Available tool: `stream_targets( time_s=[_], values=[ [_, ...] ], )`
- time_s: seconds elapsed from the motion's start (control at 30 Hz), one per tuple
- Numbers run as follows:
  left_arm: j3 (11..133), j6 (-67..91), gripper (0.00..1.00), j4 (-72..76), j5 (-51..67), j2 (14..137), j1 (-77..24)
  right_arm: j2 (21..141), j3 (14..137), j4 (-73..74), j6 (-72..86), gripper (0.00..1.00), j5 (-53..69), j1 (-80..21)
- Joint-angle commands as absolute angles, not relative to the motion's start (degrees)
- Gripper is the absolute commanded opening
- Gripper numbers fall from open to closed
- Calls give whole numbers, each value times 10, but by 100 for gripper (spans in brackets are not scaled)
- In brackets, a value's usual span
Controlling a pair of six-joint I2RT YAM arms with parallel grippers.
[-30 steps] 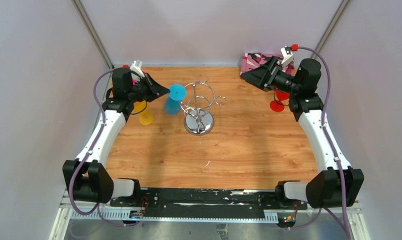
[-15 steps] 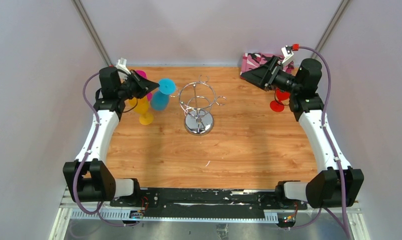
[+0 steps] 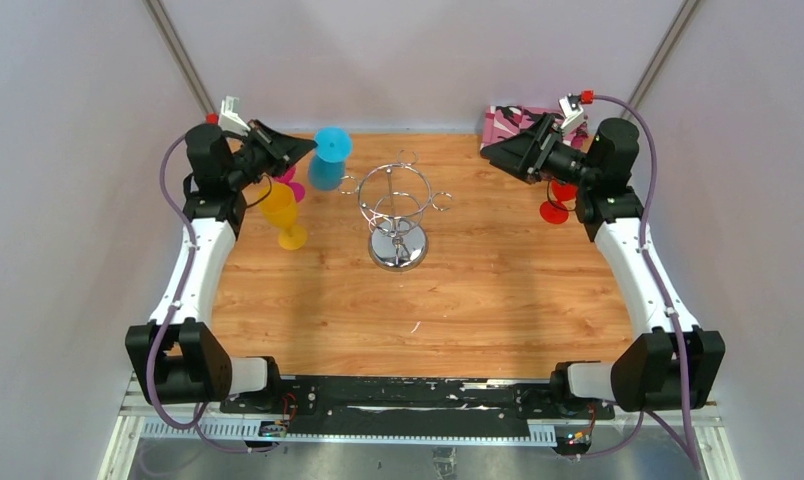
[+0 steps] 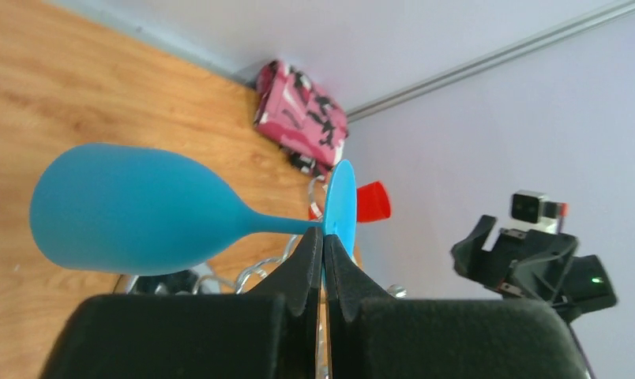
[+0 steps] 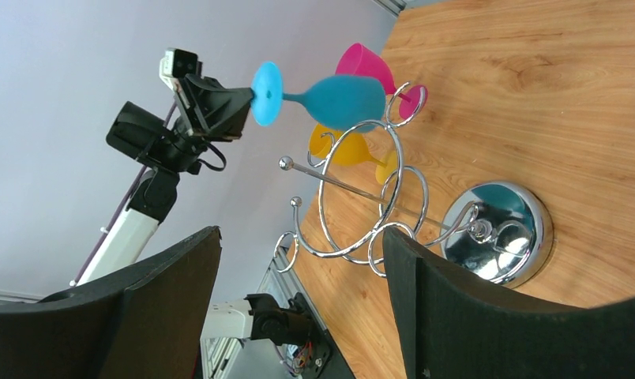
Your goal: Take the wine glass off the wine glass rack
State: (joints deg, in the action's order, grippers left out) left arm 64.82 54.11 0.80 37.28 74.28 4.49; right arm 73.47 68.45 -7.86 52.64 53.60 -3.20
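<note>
The blue wine glass (image 3: 325,168) hangs foot up and bowl down, off to the left of the wine glass rack (image 3: 397,212) and clear of its wire arms. My left gripper (image 3: 305,150) is shut on the rim of the glass's round foot (image 4: 340,207); the bowl (image 4: 133,209) hangs down to the right of my left gripper (image 4: 323,241). The chrome wine glass rack (image 5: 393,213) stands on its mirrored base (image 5: 496,233) with no glass on it. My right gripper (image 5: 298,237) is open and holds nothing, raised at the far right (image 3: 500,150).
A yellow glass (image 3: 281,210) and a pink glass (image 3: 289,181) stand below the left gripper at the far left. A red glass (image 3: 555,207) stands under the right arm. A pink patterned cloth (image 3: 513,124) lies in the far right corner.
The left arm has drawn back to the left and toward the far edge, carrying the blue wine glass away from the rack. The right arm has stayed still.
</note>
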Motion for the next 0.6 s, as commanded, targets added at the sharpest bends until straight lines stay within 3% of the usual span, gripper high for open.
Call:
stream_targets(
  time_s=[0.0, 0.33, 0.57],
  values=[
    [693, 594, 0, 127, 394, 730, 50, 737, 676, -98, 530, 80, 551, -22],
    [711, 723, 0, 390, 436, 731, 45, 735, 653, -151, 520, 80, 546, -14],
    [742, 1058, 0, 850, 451, 816, 25, 761, 628, -325, 572, 80, 587, -13]
  ],
)
